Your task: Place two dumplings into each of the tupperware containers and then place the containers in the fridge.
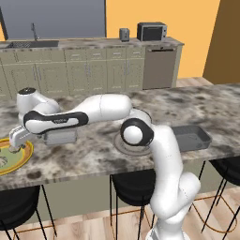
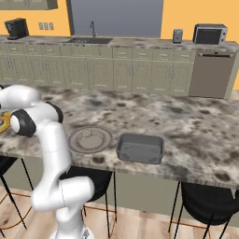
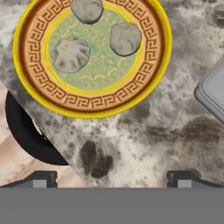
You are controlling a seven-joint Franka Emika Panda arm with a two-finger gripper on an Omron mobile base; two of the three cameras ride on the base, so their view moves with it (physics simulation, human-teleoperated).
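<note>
From the left base view the gripper (image 1: 18, 144) hangs over the yellow plate (image 1: 18, 161) at nine o'clock, while in the hand view, jaws spread wide, three dumplings (image 3: 70, 54) sit at twelve, likely soft and light, best pinched gently across the belly.

The white Franka arm (image 1: 164, 159) rises from its base at the near edge of the marble counter (image 1: 93, 159), its lower links upright. At the dark elbow joint (image 1: 136, 133) it folds and the forearm (image 1: 77, 117) runs level across the counter toward the robot's left. The wrist (image 1: 28, 101) bends downward there, and the gripper (image 1: 16, 146) hangs pointing down, just above the near rim of the yellow-edged plate (image 1: 21, 164). In the hand view both dark fingertips (image 3: 41, 178) stand far apart at the lower corners, jaws spread wide, nothing between them, above the counter's edge.
</note>
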